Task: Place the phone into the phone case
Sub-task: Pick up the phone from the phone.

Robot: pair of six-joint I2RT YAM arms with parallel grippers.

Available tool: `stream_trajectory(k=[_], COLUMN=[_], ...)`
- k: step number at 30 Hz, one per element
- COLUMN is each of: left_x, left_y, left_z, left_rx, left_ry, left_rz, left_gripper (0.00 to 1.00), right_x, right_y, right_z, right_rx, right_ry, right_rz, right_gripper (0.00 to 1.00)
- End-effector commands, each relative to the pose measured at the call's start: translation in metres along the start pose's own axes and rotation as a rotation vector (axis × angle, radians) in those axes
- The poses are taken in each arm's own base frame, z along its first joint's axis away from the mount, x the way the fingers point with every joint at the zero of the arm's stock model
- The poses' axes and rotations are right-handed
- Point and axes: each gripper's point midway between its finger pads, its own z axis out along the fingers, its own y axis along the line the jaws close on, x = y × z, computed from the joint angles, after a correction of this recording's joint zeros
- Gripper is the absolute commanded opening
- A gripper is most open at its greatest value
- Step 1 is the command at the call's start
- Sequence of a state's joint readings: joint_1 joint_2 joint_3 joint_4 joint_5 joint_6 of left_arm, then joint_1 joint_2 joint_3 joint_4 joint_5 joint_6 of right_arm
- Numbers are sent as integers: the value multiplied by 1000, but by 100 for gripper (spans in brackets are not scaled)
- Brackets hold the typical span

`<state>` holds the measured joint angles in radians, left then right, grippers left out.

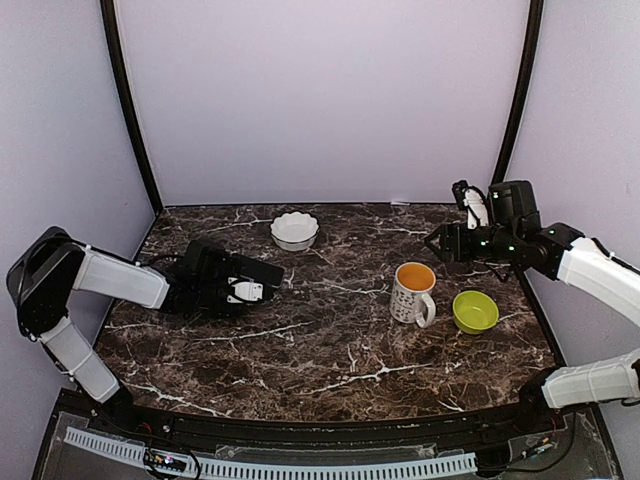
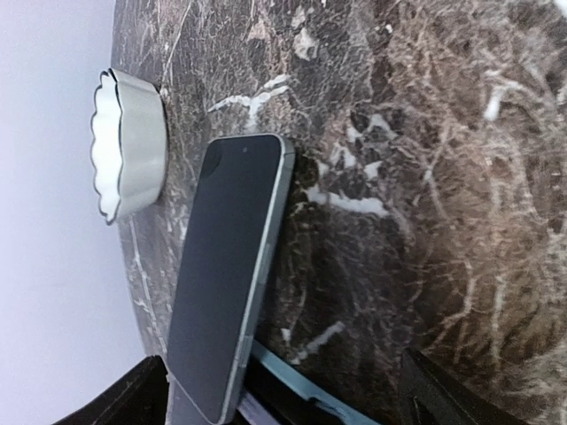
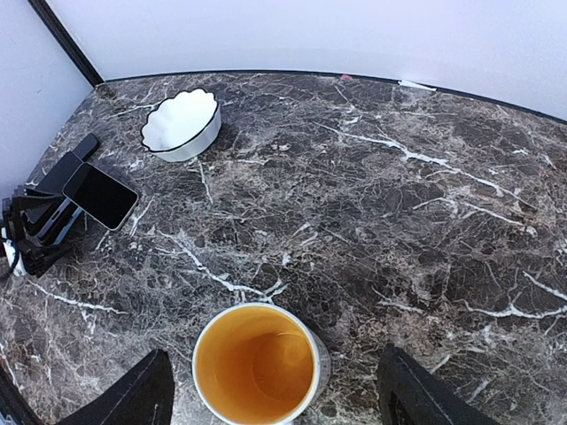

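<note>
The left pincer (image 2: pixel 283 381) lies low over the table (image 2: pixel 425 177), its black fingers (image 2: pixel 124 403) spread wide and pinching nothing. The near end of the phone (image 2: pixel 230 274) sits between them, close against the finger at 7 o'clock in the wrist view and well clear of the other. The phone is a slim rectangular slab with rounded corners, a glossy black screen facing up and a grey-green metal rim. Its long axis runs straight out from the pincer, from 6 o'clock toward 12 o'clock in that view. It seems to lean, with the near end propped up. Under that end shows a pale blue strip (image 2: pixel 292 394), cut off by the frame and too little seen to identify. From above, the phone blurs into the dark pincer. At 1 o'clock from it stands a white scalloped bowl (image 1: pixel 294 230) on the veined brown-marble surface. Well apart at 3 o'clock are a spotted mug (image 1: pixel 413 292) with an orange interior and, just beside it, a smooth green bowl (image 1: pixel 475 311). The right pincer (image 1: pixel 432 243) hovers above the mug, spread and empty.
</note>
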<state>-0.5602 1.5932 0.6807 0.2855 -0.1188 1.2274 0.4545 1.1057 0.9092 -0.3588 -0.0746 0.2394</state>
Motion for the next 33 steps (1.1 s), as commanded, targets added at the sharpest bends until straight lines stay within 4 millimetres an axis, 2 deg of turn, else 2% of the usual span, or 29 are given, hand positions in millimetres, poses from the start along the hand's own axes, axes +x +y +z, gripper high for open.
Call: stream_trajectory(k=[1,4,7,10,13,15,19,24,28,30,33], left_x=[3,3,4,7,10,8,3,-2,-4,-7,-13], left_y=[24,29,25,31,27,22,17,18,23,28,36], left_z=[16,28,44,57,65,68,69,68,68,67,64], left_rx=[-158,-179,-175,-221,-219,-208,-192,-188,-199,-213,-236], left_ry=[51,73,90,128,142,130,107,86,82,79,72], left_rz=[172,186,208,225,238,234,220,187,162,145,130], left_gripper=[92,92,91,91,89,83,63,30,11,4,0], right_x=[-21,-26,-32,-34,-34,-34,-35,-39,-41,-42,-43], right_y=[11,13,15,16,17,18,20,23,25,26,26], right_z=[-10,-16,-20,-23,-23,-23,-23,-23,-24,-25,-28], right_rx=[-36,-42,-47,-51,-58,-65,-76,-90,-99,-99,-99], right_ry=[-78,-102,-127,-136,-138,-138,-141,-152,-157,-158,-163], right_rz=[-30,-37,-47,-55,-59,-61,-64,-65,-63,-62,-58], right_gripper=[80,80,80,80,80,80,80,80,80,80,80])
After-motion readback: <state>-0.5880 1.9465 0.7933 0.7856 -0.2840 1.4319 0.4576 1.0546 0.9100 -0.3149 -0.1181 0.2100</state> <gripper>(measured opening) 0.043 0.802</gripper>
